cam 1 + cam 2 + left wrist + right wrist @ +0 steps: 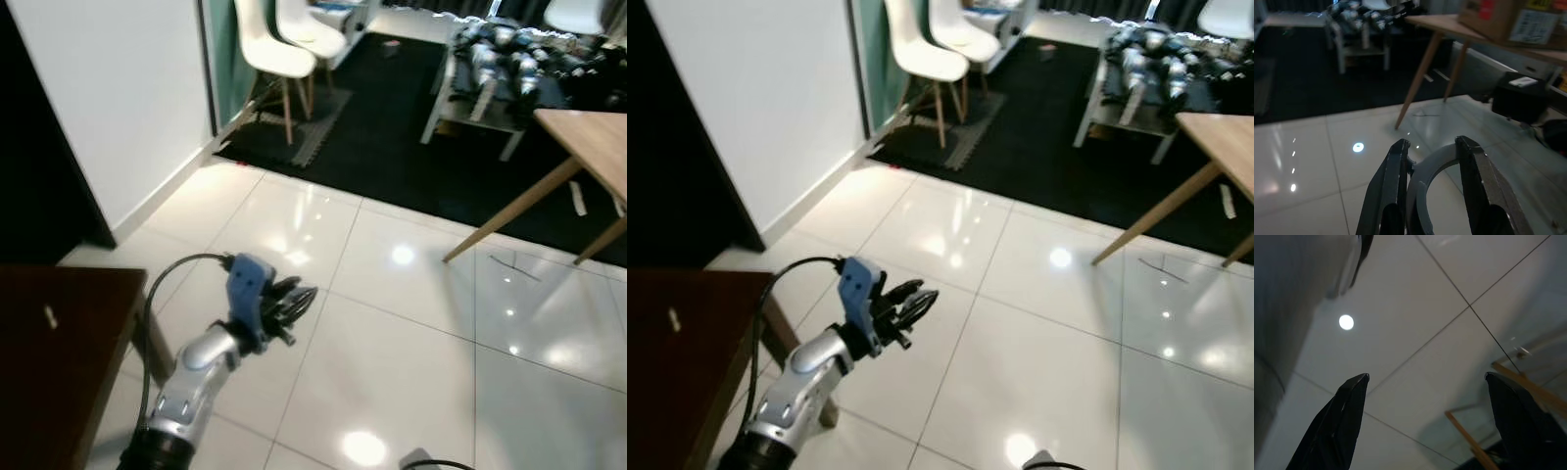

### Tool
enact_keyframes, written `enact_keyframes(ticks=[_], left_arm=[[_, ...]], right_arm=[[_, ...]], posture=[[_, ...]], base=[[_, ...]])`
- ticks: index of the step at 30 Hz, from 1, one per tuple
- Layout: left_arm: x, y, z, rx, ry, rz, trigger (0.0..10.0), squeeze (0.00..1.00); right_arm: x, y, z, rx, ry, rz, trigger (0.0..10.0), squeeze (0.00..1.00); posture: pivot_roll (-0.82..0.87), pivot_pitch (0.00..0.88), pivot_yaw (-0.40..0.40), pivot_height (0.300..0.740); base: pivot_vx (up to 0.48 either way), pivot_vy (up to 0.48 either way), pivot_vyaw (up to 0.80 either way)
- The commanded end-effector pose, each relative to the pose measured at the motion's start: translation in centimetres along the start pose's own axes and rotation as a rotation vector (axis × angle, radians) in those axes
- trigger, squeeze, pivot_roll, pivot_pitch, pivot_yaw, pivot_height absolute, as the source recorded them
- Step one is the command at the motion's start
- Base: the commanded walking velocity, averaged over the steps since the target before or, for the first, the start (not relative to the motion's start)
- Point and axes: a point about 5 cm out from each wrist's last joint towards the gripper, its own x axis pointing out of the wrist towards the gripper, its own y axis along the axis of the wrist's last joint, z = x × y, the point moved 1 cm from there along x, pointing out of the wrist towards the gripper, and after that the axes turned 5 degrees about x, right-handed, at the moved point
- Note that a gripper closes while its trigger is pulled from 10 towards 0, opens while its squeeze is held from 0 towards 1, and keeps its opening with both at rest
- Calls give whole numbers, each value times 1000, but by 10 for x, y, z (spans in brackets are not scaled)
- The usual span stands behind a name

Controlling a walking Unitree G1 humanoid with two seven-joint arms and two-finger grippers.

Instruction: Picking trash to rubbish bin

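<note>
Head views: the left gripper (294, 302) is raised over the white floor (411, 323), beside a dark table (59, 343). Its black fingers are closed around something thin; from here I cannot tell what.
Room ahead: white chairs (284, 49) stand on a black mat (392, 117), and a wooden table (588, 137) is at the right. I see no bin.
Left wrist view: the fingers (1386, 196) pinch a grey ring (1425, 191), perhaps a tape roll, which is the trash in hand. The ring stands on edge between the two fingers, its opening facing sideways.
Beyond the ring: wooden table legs, a black box (1520, 100) on the floor and a cardboard box (1498, 19) on the tabletop.
Right wrist view: the right gripper (1425, 426) points down at bare tiles, its fingers spread wide and empty.
Key relation: the trash is already in the left gripper, so I judge that arm does the drop; the bin's direction cannot be told.
</note>
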Motion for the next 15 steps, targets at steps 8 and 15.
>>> enact_keyframes(ticks=[8, 15], left_arm=[[-9, -3, -11, 37, -14, -51, 10000, 0], [-3, -3, -7, 31, -15, -33, 10000, 0]], right_arm=[[1, 3, -31, 66, 51, 0, 10000, 0], [1, 2, -15, 45, 31, -1, 10000, 0]], posture=[[207, 44, 55, 740], [200, 39, 35, 740]], base=[[0, 0, -800], [0, 0, -800]])
